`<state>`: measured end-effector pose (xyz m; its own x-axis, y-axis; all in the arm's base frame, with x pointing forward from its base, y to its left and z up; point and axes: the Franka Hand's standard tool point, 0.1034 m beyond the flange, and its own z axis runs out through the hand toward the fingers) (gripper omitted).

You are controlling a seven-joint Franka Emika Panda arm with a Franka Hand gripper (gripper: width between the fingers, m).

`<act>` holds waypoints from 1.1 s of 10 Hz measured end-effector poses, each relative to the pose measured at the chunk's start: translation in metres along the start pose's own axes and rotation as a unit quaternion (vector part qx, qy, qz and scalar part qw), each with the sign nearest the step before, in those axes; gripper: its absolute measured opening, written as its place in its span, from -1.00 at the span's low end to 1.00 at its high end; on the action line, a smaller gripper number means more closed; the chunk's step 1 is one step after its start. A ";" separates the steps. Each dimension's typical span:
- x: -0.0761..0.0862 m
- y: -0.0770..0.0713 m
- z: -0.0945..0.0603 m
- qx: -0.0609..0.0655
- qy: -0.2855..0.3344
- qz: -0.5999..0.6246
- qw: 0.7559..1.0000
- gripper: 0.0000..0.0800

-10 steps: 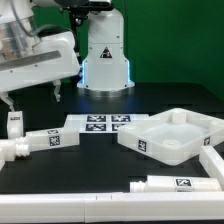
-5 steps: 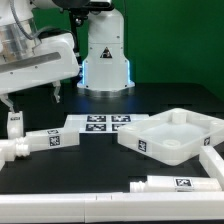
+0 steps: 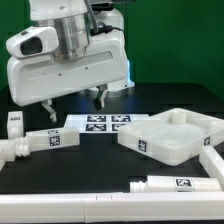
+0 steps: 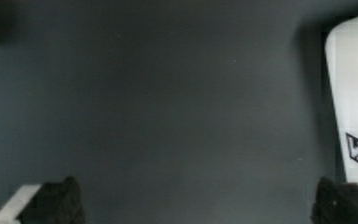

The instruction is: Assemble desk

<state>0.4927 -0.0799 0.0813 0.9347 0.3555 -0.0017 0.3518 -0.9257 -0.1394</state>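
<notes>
The white desk top [image 3: 176, 136], rimmed with round corner holes, lies on the black table at the exterior view's right. One tagged leg [image 3: 44, 142] lies at the left and a short one [image 3: 14, 123] stands behind it. Another leg [image 3: 176, 184] lies at the front and a white bar lies at the right edge. My gripper [image 3: 74, 104] hangs open and empty above the table, left of the marker board [image 3: 102, 124]. In the wrist view the gripper [image 4: 201, 203] shows dark fingertips [image 4: 55, 202] wide apart over bare table. A white tagged piece [image 4: 354, 100] lies at that frame's edge; I cannot tell which it is.
The white robot base [image 3: 118, 62] stands behind the marker board, partly hidden by the arm. A green wall closes the back. A long white bar runs just below the front leg.
The arm has swung from the exterior view's left toward the middle, and the gripper now hangs nearer the marker board. The jaws stay open. The desk parts have not moved.
</notes>
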 end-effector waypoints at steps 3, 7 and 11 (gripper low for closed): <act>0.007 0.001 -0.003 -0.011 0.009 -0.011 1.000 0.62; 0.093 -0.050 0.003 -0.020 0.031 -0.108 0.993 0.62; 0.110 -0.069 0.010 -0.024 0.029 -0.126 0.991 0.62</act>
<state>0.5711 0.0241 0.0807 0.8177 0.5694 0.0847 0.5752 -0.8139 -0.0815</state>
